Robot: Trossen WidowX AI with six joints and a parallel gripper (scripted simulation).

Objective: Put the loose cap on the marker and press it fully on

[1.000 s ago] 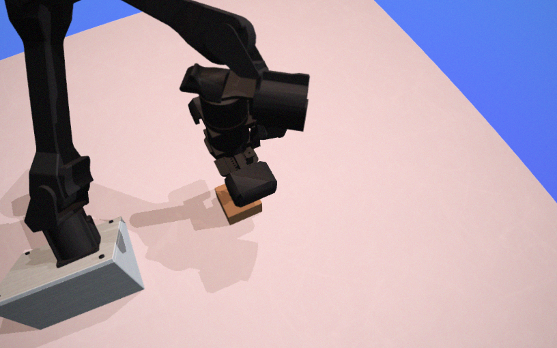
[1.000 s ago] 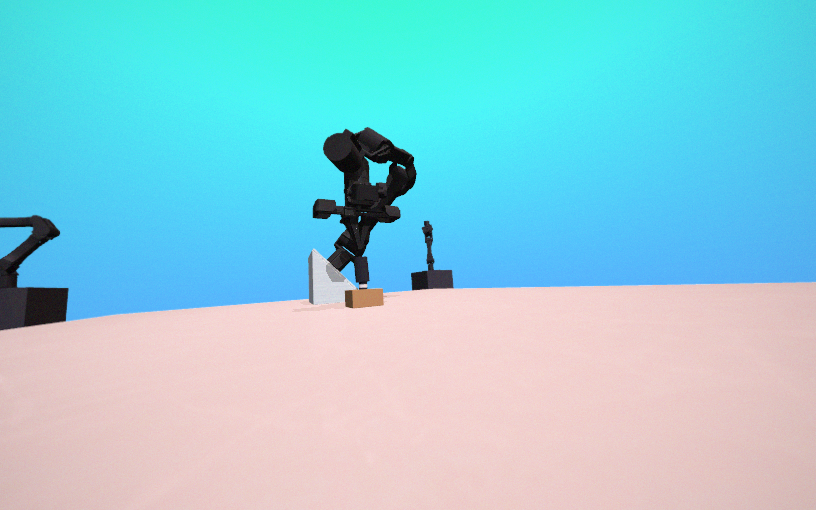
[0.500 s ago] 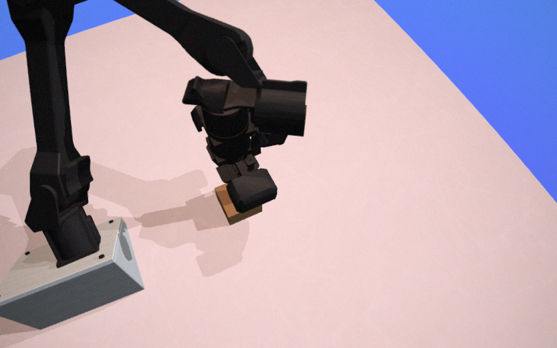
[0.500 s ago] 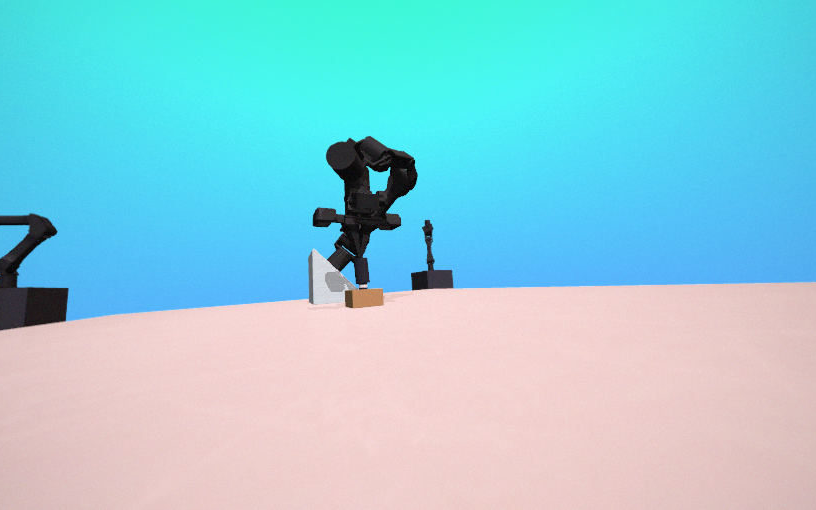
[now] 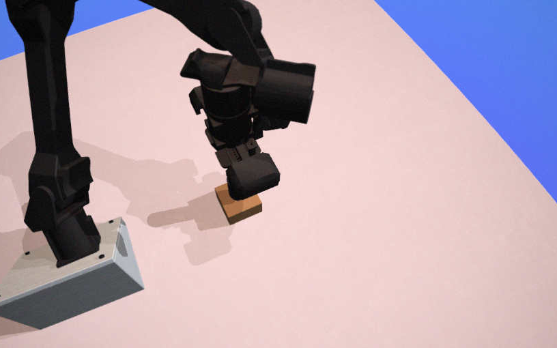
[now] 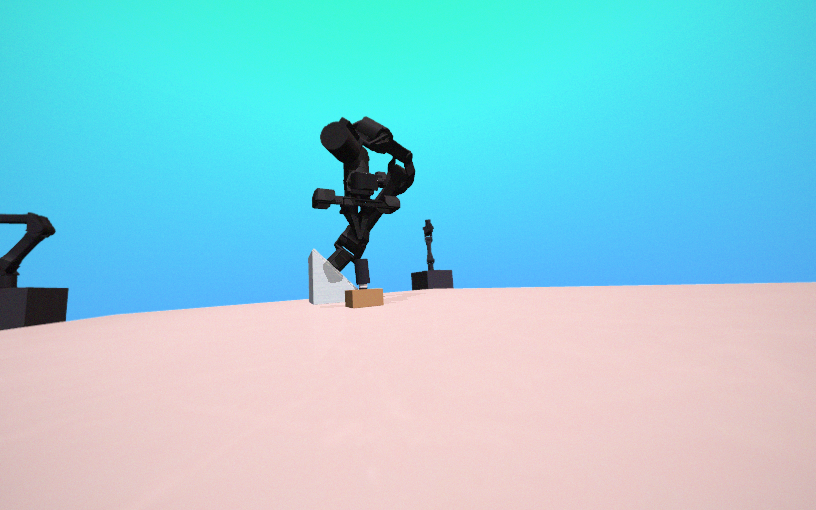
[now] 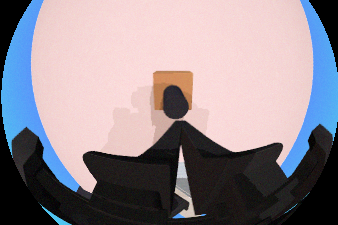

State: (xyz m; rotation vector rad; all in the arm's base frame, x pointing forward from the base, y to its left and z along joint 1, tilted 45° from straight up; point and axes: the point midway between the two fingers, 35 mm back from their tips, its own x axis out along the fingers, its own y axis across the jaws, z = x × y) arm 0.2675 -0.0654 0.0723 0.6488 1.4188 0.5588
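Observation:
The dark cap (image 6: 362, 272) (image 7: 175, 102) sits upright on the marker. A thin white band of the marker (image 6: 362, 286) shows between the cap and the holder block. The orange-brown holder block (image 5: 248, 210) (image 6: 363, 298) (image 7: 172, 77) stands on the table. My gripper (image 6: 360, 239) (image 7: 180, 125) is shut and empty, with its fingertips a little above the cap in the exterior view. In the wrist view the tips are close to the cap's lower edge. In the top view the gripper body hides the fingertips, the cap and the marker.
The arm's grey wedge base (image 5: 73, 291) (image 6: 321, 285) stands near the block, to its left in the top view. In the exterior view another dark arm (image 6: 15, 247) on a box is at the far left, and a small one (image 6: 429, 247) is in the background right.

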